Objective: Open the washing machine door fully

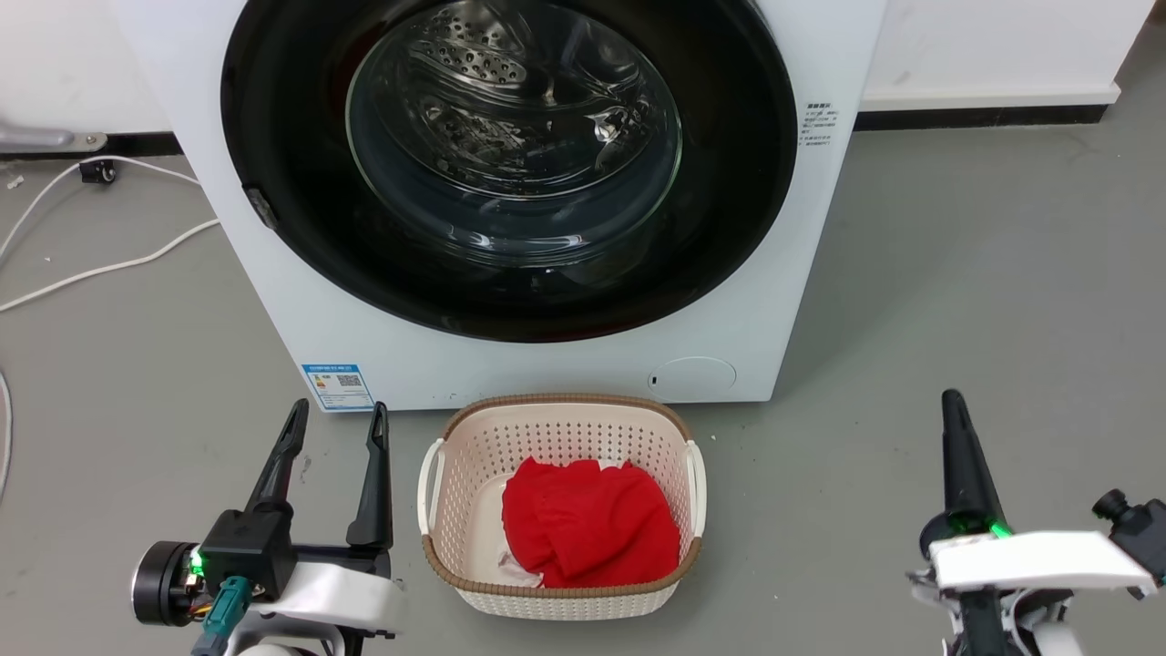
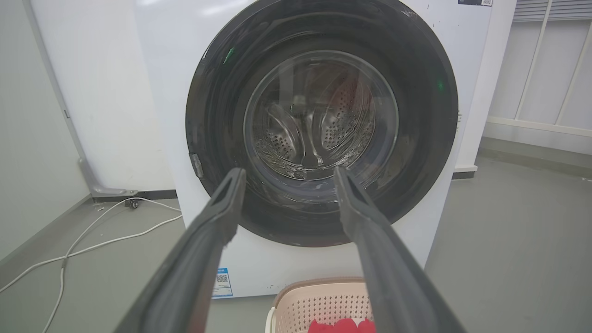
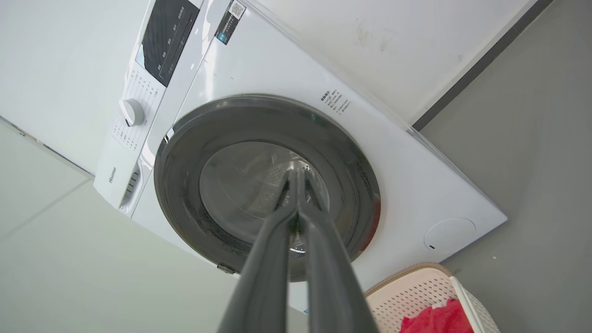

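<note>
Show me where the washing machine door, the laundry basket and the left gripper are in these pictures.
washing machine door [image 1: 513,155]: head view, on the clear glass at its middle.
laundry basket [image 1: 565,435]: head view, on its perforated back wall.
left gripper [image 1: 339,410]: head view, midway between its two fingertips.

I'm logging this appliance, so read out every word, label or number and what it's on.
"Hisense": on the washer, near the dial.
Blue label, low on its front: too small to read.
Print beside the door: too small.
Control panel print: blurred.
Sticker at its top corner: too small.
</note>
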`<state>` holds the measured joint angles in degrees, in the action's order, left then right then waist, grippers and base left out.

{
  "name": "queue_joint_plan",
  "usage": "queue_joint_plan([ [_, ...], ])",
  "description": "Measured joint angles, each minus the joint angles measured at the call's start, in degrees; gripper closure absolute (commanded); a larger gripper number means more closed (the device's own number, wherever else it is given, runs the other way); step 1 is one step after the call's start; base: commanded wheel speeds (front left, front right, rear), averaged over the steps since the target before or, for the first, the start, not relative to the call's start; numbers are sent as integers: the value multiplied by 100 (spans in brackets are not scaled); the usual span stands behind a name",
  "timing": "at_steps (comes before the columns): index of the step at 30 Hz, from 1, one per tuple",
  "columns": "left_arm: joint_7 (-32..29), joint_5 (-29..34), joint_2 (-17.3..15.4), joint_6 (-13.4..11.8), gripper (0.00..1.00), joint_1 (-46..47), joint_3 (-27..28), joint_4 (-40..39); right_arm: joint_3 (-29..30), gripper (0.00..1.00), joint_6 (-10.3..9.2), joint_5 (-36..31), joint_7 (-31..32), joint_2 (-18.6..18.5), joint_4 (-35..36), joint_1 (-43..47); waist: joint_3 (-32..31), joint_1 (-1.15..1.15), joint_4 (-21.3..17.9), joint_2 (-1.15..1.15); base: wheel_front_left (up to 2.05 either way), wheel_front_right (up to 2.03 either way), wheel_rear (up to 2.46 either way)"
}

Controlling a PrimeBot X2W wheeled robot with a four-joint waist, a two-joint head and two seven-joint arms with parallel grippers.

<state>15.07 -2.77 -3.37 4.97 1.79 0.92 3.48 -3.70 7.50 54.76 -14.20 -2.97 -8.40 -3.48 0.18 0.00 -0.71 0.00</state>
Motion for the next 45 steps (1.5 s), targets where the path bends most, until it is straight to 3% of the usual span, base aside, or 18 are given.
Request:
queue_joint_plan([
  [4, 0, -1, 10, -18, 0, 29, 36, -35, 40, 100, -1, 1672, -41, 3, -180, -403, 98, 0, -17, 0, 0, 0, 0],
  [6, 0, 0, 10, -18, 0, 56, 44, -48, 93, 100, -1, 1976, -43, 3, -242, -552, 129, 0, -21, 0, 0, 0, 0],
  [8, 0, 2, 15, -19, 0, 142, 49, -97, 275, 100, 0, 3017, 23, 2, -409, -1063, 254, 0, -24, 0, 0, 0, 0],
  [9, 0, 2, 15, -19, 0, 142, 49, -97, 275, 100, 0, 3017, 23, 2, -409, -1063, 254, 0, -24, 0, 0, 0, 0],
  [14, 0, -2, 19, -27, 0, 350, 80, -192, 669, 100, -1, 4231, 431, -14, -882, -2009, 521, 0, -5, 0, 0, 0, 0],
  [17, 0, -13, 26, -26, 0, 516, 97, -265, 767, 100, -1, 4771, 744, -237, -1513, -2870, 775, 0, 27, 0, 0, 0, 0],
  [23, 0, -20, 33, -10, 0, 693, 90, -331, 571, 100, -1, 5242, 1183, -623, -2513, -4118, 1087, 1, 80, 0, 0, 0, 0],
  [31, 0, -51, 37, 57, 0, 962, 71, -442, -326, 100, -1, 5447, 2029, -1159, -4068, -6149, 1553, 1, 192, 0, 0, 0, 0],
  [38, 0, -53, 40, 108, 0, 1302, 2, -500, -1422, 100, -1, 5034, 2971, -1217, -5606, -7864, 1985, 1, 302, 0, 0, 0, 0],
  [45, 0, -100, 42, 142, 0, 1488, -37, -527, -1975, 100, -1, 4645, 3473, -1071, -6363, -8688, 2254, 1, 411, 0, 0, 0, 0],
])
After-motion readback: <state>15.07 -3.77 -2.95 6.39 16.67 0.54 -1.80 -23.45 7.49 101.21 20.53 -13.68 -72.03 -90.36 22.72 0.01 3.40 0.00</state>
